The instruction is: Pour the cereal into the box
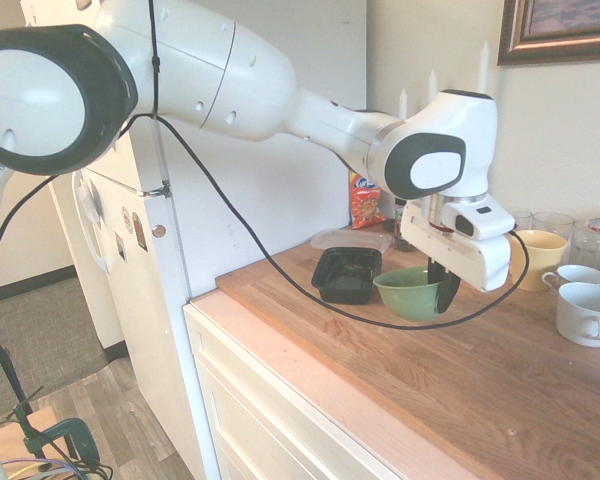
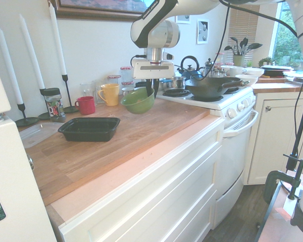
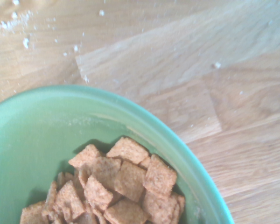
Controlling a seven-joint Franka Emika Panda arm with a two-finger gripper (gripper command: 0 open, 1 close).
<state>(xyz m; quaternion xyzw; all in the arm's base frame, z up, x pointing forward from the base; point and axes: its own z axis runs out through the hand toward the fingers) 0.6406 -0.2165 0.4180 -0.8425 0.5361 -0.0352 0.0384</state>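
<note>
Bowl, round, green, glazed (image 1: 408, 294); gripped at its rim, on the right side as seen in the first exterior view; tilted in the second exterior view; whether its base touches the counter, cannot be told.
Gripper, two-finger, dark-tipped (image 1: 442, 290); jaws closed narrow on the bowl's rim, pointing down.
Cereal, square tan flakes with a rough surface (image 3: 123, 179); heaped inside the bowl, toward one side of it.
Box, shallow black plastic tray, rectangular, rounded corners (image 2: 89, 129); upright on the counter, just left of the bowl in both exterior views; apart from the bowl in the second.
Counter, wooden, light brown (image 1: 380, 365); white crumbs (image 3: 25, 43) scattered on it in the wrist view.
Clear plastic piece, flat (image 2: 39, 133); lying left of the box in the second exterior view.
Snack bag, orange-red (image 1: 365, 202); standing at the far side in the first exterior view.
Mugs: one yellow (image 2: 109, 94), one small red (image 2: 85, 105); both on the far side in the second exterior view; white cups (image 1: 588, 313), at right in the first.
</note>
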